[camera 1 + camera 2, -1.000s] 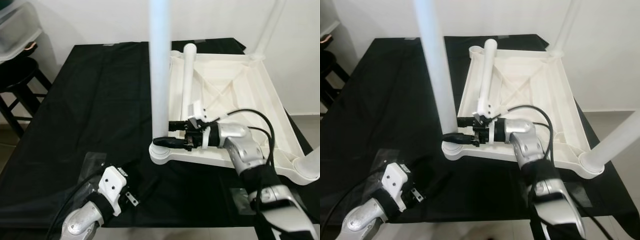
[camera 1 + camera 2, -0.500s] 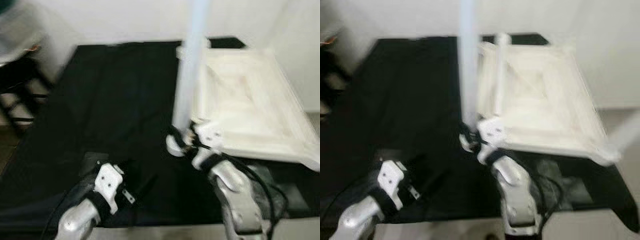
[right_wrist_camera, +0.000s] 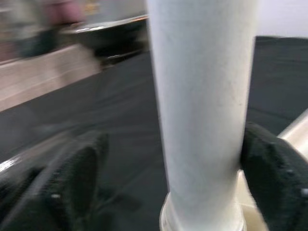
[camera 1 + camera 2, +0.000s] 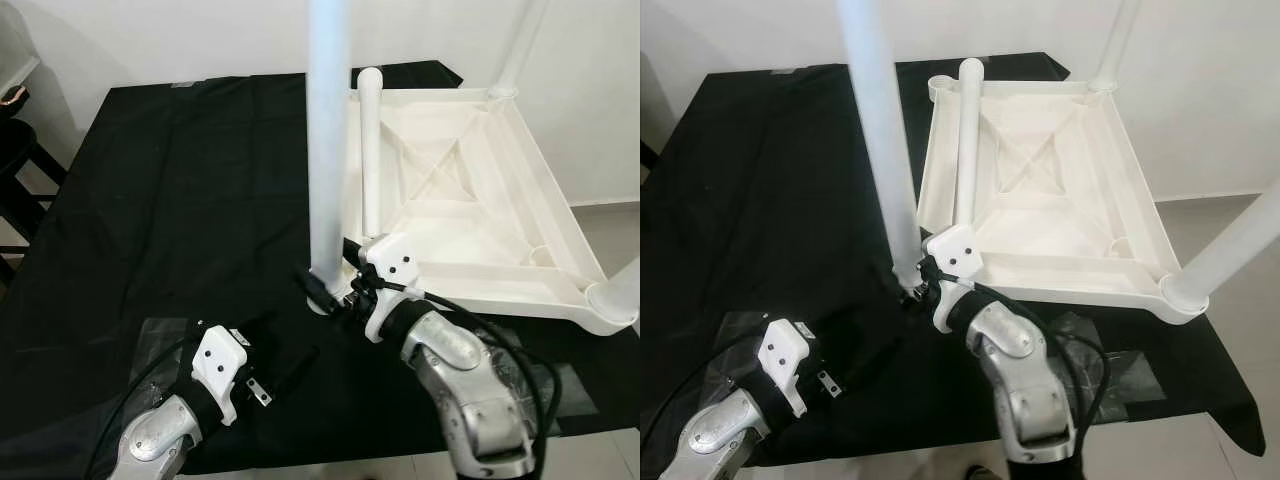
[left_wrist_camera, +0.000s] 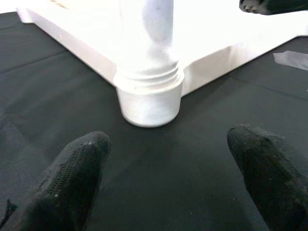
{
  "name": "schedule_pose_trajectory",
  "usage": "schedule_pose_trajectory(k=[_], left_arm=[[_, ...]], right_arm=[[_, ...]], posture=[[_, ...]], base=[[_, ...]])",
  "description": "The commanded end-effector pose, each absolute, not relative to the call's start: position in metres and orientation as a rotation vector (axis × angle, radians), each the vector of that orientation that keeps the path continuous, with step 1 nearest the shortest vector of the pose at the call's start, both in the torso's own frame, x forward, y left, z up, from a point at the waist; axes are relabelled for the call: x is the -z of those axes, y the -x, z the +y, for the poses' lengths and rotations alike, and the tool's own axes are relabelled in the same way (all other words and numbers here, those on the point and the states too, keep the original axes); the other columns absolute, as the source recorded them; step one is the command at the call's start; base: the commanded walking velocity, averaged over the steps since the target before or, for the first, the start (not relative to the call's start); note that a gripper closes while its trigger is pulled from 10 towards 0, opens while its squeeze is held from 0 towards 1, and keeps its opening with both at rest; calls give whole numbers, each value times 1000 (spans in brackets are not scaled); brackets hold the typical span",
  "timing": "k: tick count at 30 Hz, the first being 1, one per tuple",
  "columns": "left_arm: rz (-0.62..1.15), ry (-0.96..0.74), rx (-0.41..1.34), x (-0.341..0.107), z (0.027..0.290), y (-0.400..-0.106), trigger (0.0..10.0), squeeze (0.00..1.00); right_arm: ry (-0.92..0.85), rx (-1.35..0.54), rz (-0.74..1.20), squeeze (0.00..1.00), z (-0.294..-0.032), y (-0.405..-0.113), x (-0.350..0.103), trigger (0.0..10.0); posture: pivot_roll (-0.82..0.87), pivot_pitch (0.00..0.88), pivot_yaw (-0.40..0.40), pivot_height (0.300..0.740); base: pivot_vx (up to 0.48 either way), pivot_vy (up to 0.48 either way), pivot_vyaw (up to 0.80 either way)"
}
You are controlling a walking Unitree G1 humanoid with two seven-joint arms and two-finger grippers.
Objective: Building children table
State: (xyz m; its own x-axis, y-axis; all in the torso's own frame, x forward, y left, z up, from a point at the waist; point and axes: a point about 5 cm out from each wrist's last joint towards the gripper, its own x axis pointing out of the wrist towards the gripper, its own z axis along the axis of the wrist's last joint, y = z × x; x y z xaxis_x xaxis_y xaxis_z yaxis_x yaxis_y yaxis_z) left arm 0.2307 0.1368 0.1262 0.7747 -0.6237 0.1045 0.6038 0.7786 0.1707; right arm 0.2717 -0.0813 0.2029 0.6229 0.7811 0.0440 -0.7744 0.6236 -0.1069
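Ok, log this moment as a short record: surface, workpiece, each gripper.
surface: black cloth
workpiece: white table top, upside down, upright legs in three corners
loose leg: white tube lying inside the table top
right gripper: at the base of the near-left leg, fingers open either side of it
left gripper: open, low over the cloth, facing that leg's socket

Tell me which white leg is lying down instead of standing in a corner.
The short leg lying inside the upturned tabletop, along its left rim; the others stand in corner sockets.
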Motion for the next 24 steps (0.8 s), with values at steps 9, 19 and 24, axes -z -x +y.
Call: schedule_pose_trajectory(k=[9, 19, 24], left_arm=[[-115, -122, 667, -118, 137, -226, 10000, 0], [-108, -113, 676, -118, 134, -213, 10000, 0], [-101, -109, 682, -119, 132, -206, 10000, 0]], right_arm=[[265, -1314, -84, 0, -92, -284, -215, 10000], [361, -1301, -63, 0, -99, -345, -237, 10000], [292, -1405, -70, 0, -91, -355, -238, 10000]], posture=[[16, 226, 13, 740], [58, 253, 1, 740], [76, 265, -3, 740]], base=[[0, 0, 0], [0, 0, 0], [0, 0, 0]])
